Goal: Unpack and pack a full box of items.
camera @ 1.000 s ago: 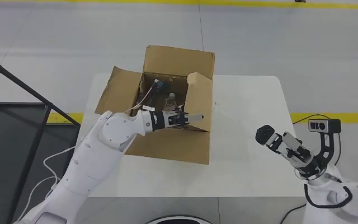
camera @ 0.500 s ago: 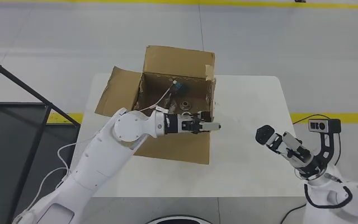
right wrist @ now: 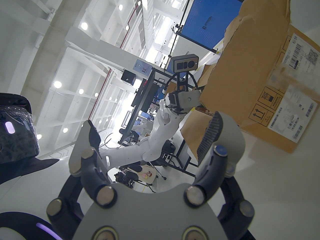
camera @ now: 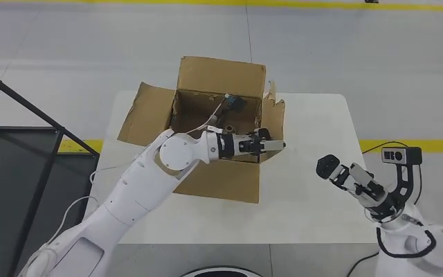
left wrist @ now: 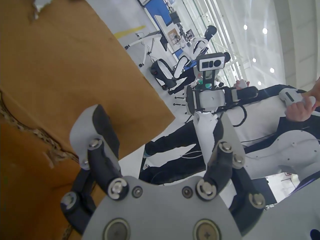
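L pincer [left wrist: 160,123] wide, empty, right by box flap [left wrist: 65,71]; R pincer [right wrist: 152,128] wide, empty, well apart.

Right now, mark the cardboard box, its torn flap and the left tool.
cardboard box [camera: 232,183], top view, front outer wall.
torn flap [camera: 275,123], top view, flap's middle.
left tool [camera: 279,145], top view, between fingertips.

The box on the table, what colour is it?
Brown: the box is plain cardboard, with white labels on one side. The top view shows it best.
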### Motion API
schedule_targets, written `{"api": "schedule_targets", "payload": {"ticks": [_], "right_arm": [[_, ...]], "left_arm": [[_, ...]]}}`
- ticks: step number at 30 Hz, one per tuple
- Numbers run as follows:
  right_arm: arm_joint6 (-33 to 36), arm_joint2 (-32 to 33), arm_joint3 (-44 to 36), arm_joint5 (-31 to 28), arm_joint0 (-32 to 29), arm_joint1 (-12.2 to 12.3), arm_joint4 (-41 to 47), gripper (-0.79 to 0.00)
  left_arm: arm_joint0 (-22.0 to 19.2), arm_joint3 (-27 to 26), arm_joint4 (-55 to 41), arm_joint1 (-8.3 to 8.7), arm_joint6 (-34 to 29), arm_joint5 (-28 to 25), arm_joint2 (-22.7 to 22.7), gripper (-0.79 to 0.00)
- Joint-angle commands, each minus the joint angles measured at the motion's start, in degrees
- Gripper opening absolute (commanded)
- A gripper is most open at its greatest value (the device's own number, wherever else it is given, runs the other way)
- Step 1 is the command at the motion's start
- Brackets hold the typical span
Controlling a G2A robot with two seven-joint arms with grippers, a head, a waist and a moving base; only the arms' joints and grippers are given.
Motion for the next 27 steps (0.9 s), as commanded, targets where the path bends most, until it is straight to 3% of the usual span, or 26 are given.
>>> {"api": "schedule_targets", "payload": {"ticks": [1,2,3,4,7,18,27], "right_arm": [[0.0,0.0,0.0,0.0,0.0,0.0,0.0,0.000],[0.0,0.0,0.0,0.0,0.0,0.0,0.0,0.000],[0.0,0.0,0.0,0.0,0.0,0.0,0.0,0.000],[0.0,0.0,0.0,0.0,0.0,0.0,0.0,0.000],[0.0,0.0,0.0,0.0,0.0,0.0,0.0,0.000],[0.0,0.0,0.0,0.0,0.0,0.0,0.0,0.000],[0.0,0.0,0.0,0.0,0.0,0.0,0.0,0.000]], "left_arm": [[-0.3,0.4,-0.3,-0.27,0.2,0.4,0.2,-0.228],[-0.4,0.5,-0.3,-0.38,0.3,0.7,0.2,-0.397],[-0.4,0.6,-0.5,-0.45,0.2,1.3,0.2,-0.637],[-0.4,0.7,-0.7,-0.50,0.4,2.1,-0.1,-0.785],[-0.4,0.4,-0.4,-0.50,0.2,4.5,-0.6,-0.785],[0.2,-0.6,1.4,-0.59,1.4,5.2,-0.3,-0.785],[-2.3,1.2,3.5,-2.67,3.7,7.8,3.1,-0.785]]}}
